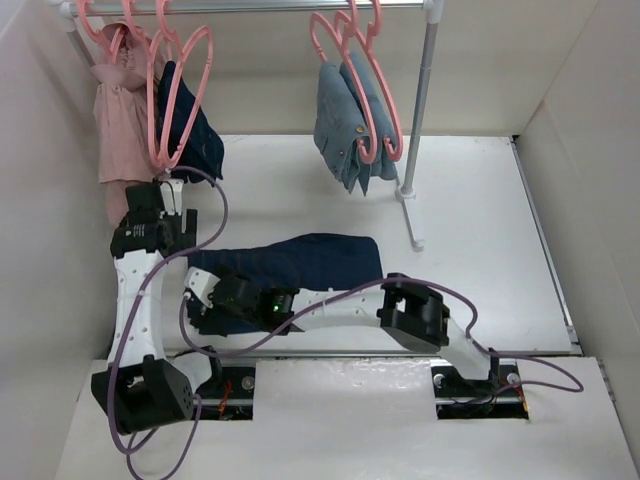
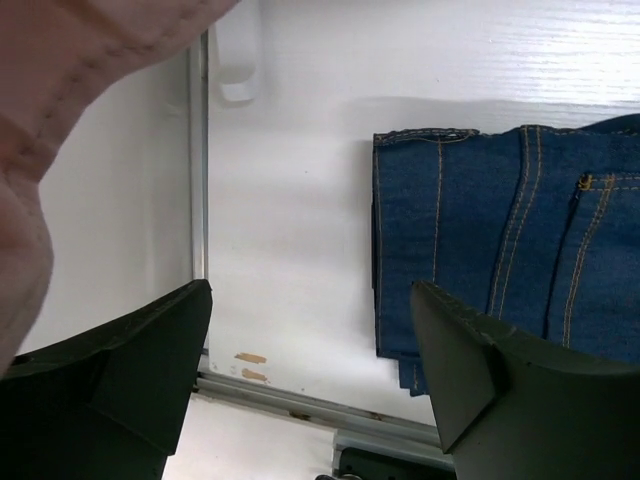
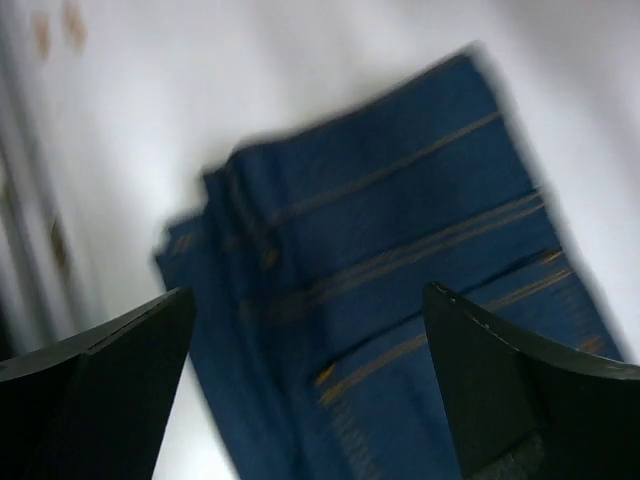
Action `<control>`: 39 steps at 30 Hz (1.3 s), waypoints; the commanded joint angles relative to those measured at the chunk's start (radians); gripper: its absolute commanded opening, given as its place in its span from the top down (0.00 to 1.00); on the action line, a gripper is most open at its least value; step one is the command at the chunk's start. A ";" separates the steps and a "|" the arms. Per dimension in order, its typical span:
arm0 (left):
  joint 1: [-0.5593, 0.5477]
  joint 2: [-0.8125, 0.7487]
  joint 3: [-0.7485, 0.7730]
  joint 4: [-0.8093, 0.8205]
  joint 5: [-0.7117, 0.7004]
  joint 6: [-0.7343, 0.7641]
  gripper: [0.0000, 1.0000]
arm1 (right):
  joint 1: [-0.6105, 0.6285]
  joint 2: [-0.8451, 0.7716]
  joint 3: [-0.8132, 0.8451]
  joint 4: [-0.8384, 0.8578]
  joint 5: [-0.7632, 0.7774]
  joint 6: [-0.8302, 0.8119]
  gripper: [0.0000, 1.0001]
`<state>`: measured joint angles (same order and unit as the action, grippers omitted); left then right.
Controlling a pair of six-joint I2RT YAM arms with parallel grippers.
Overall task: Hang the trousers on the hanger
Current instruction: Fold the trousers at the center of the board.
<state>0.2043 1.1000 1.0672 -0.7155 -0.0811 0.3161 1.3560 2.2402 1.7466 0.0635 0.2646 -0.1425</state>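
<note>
The dark navy trousers (image 1: 300, 262) lie folded flat on the white table, showing orange-brown stitching in the right wrist view (image 3: 380, 260) and in the left wrist view (image 2: 500, 250). Several pink hangers (image 1: 154, 120) hang from the rail at the back left. My left gripper (image 1: 166, 192) is raised just below the lowest of these hangers, open and empty, with bare table between its jaws (image 2: 310, 340). My right gripper (image 1: 198, 300) is open and hovers over the left end of the trousers (image 3: 310, 350), holding nothing. That view is blurred.
A pink garment (image 1: 118, 115) and a small dark navy garment (image 1: 198, 125) hang at the back left. Light blue jeans (image 1: 345, 125) hang on pink hangers at the back right. The rack's post (image 1: 420, 110) and foot stand to the right of the trousers. White walls enclose the table.
</note>
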 commanded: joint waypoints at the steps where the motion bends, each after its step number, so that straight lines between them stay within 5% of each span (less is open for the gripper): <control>1: 0.000 -0.025 -0.012 0.037 0.027 0.020 0.22 | 0.008 -0.105 0.002 -0.079 -0.131 -0.005 0.00; 8: -0.092 0.011 -0.145 0.048 0.138 0.098 0.22 | -0.046 -0.483 -0.312 -0.088 -0.122 0.216 0.00; 17: -0.227 0.017 -0.443 0.266 -0.008 0.192 0.21 | -0.287 -0.819 -0.883 -0.269 0.093 0.754 0.00; 24: -0.310 0.176 -0.593 0.507 -0.294 0.225 0.22 | -0.537 -0.670 -0.885 -0.467 0.130 0.954 0.08; 28: -0.345 0.085 -0.633 0.527 -0.359 0.259 0.25 | -0.583 -0.594 -0.884 -0.467 0.062 0.963 0.26; 32: -0.365 -0.246 -0.593 0.401 -0.202 0.414 0.25 | -0.558 -0.669 -0.895 -0.476 0.131 0.974 0.26; 36: -0.376 -0.564 -0.439 0.112 0.237 0.626 0.17 | -0.549 -0.752 -0.895 -0.476 0.180 0.949 0.19; 39: -0.376 -0.640 -0.216 -0.022 0.508 0.574 0.16 | -0.529 -0.786 -0.886 -0.496 0.194 0.940 0.17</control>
<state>-0.1646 0.5175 0.6888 -0.5770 0.0601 0.8360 0.8055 1.5074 0.8501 -0.4091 0.4118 0.7937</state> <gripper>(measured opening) 0.844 0.827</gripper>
